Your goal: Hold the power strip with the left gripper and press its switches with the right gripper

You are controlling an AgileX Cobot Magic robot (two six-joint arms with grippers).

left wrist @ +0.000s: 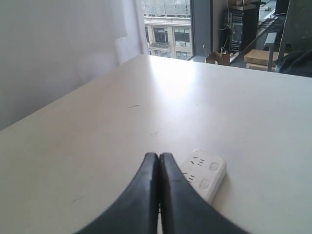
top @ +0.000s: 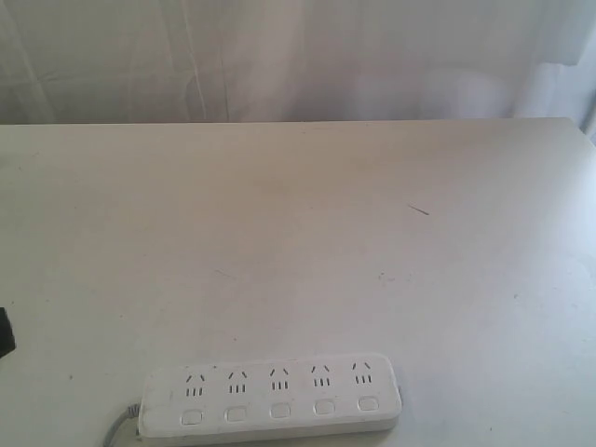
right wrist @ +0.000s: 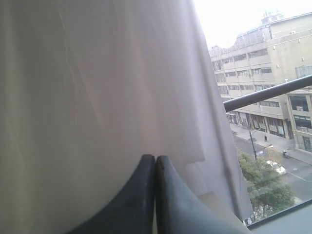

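Note:
The long white power strip (top: 270, 396) lies flat near the table's front edge, with its grey cord (top: 116, 430) leaving at its left end. Its row of switches (top: 280, 410) runs along the near side. In the left wrist view my left gripper (left wrist: 159, 156) is shut with nothing between its dark fingers. It hovers above the table, apart from the power strip (left wrist: 204, 173), whose end with two switches (left wrist: 213, 166) shows just beyond the fingertips. My right gripper (right wrist: 155, 158) is shut and empty, facing a white curtain, away from the strip.
The white table (top: 298, 233) stretches back to a white curtain (top: 298, 56). A small black part (top: 5, 333) pokes in at the exterior view's left edge. Window and buildings (right wrist: 263, 73) lie behind the curtain.

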